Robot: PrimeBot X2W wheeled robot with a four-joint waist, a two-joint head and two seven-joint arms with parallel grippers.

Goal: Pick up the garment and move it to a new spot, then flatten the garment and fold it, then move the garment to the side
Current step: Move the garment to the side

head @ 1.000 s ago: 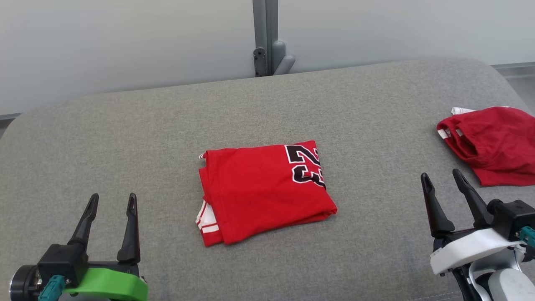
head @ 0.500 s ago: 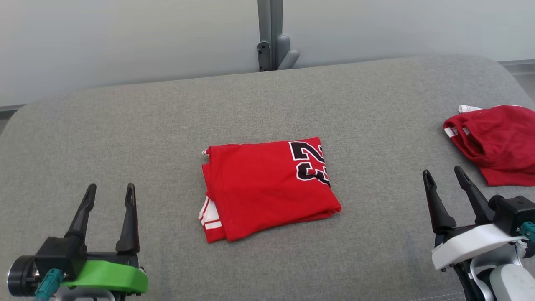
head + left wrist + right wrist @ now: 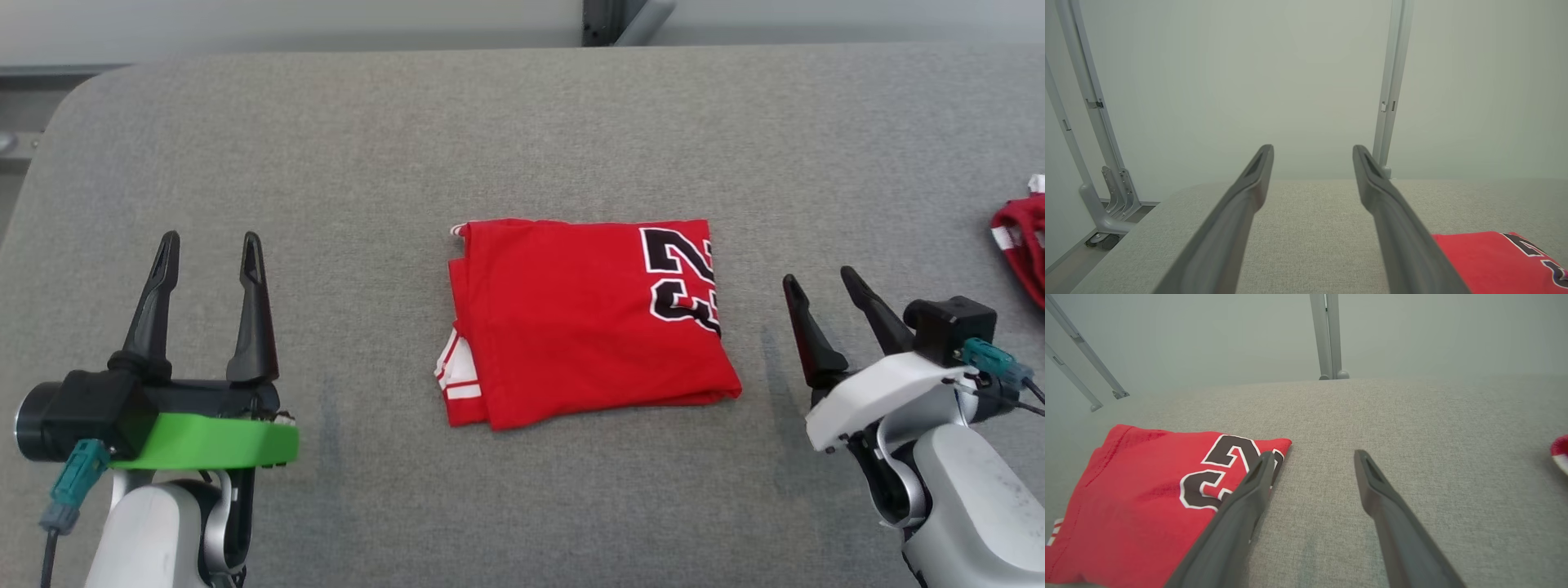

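A red garment [image 3: 584, 318] with black and white numerals lies folded into a rough square at the middle of the grey padded table [image 3: 522, 131]. It also appears at the lower right of the left wrist view as the garment [image 3: 1486, 261] and at the left of the right wrist view as the garment [image 3: 1139, 498]. My left gripper [image 3: 208, 249] stands open well to the garment's left, with nothing between its fingers. My right gripper [image 3: 819, 280] is open just off the garment's right edge, holding nothing.
A second red cloth [image 3: 1022, 245] with white trim lies at the table's far right edge, also seen as the cloth [image 3: 1560, 453]. A grey metal post [image 3: 608, 18] stands behind the table. The table's rounded left corner [image 3: 73, 90] drops to the floor.
The head camera has tilted down and turned left, so the whole scene shifted up and right. Both grippers reach further forward over the table and stay open. The garment lies as before.
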